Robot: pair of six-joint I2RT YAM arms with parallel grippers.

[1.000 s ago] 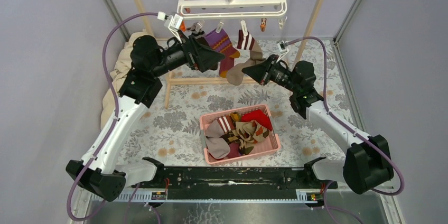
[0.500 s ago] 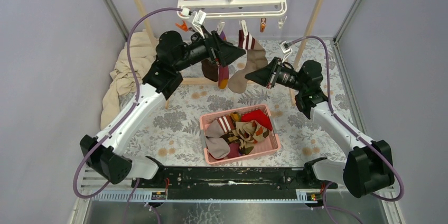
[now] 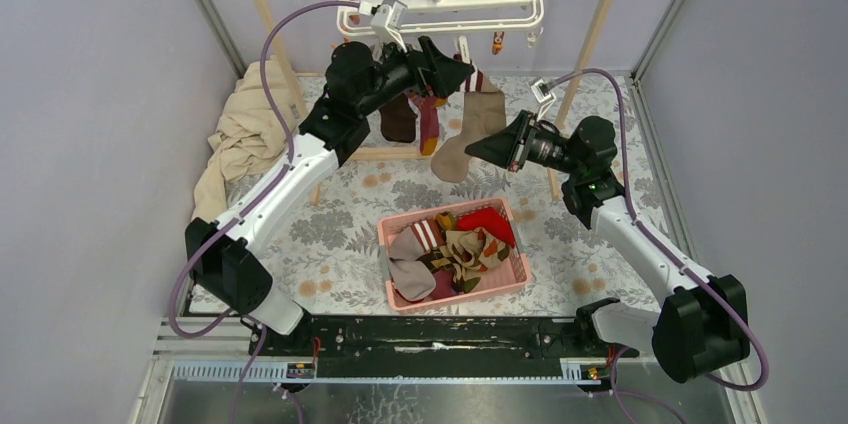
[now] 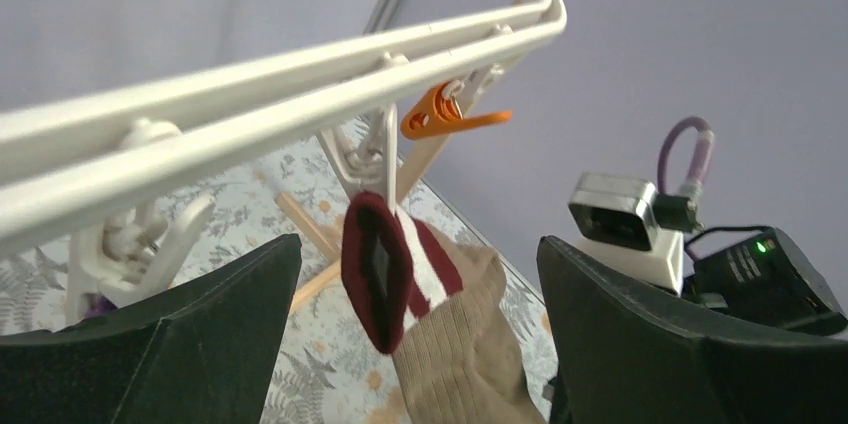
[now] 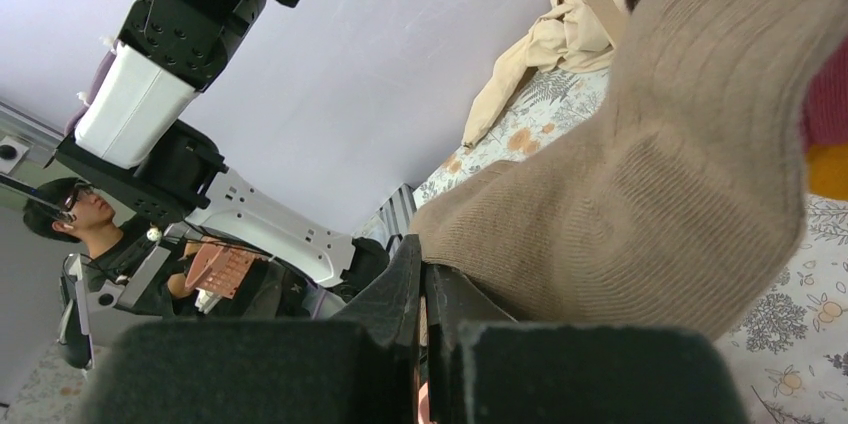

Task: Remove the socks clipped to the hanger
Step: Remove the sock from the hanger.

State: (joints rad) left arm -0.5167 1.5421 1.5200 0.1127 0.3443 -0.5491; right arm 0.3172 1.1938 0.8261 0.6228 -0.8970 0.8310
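The white hanger [image 3: 440,14] hangs from the rail. A white clip [image 4: 388,159] on it holds a beige sock [image 3: 472,129] with a maroon-and-white cuff. My left gripper [image 3: 462,66] is up at that clip. It is open, with the cuff [image 4: 380,254] between its wide-apart fingers and untouched. My right gripper [image 3: 472,151] is lower, by the sock's foot, and shut. The beige foot [image 5: 680,174] lies against its tips [image 5: 423,264] and seems pinched there. A brown sock [image 3: 398,119] and a magenta one [image 3: 428,122] also hang clipped.
A pink basket [image 3: 520,269] holding several socks sits on the floral mat below. A beige cloth [image 3: 240,134] is heaped at the left. The wooden rail frame [image 3: 262,14] stands around the hanger. An orange clip [image 4: 450,116] dangles beside the white one.
My left arm has swung right and upward, from the magenta sock to the beige sock's clip, staying open. The right gripper has shifted slightly down and right, still shut.
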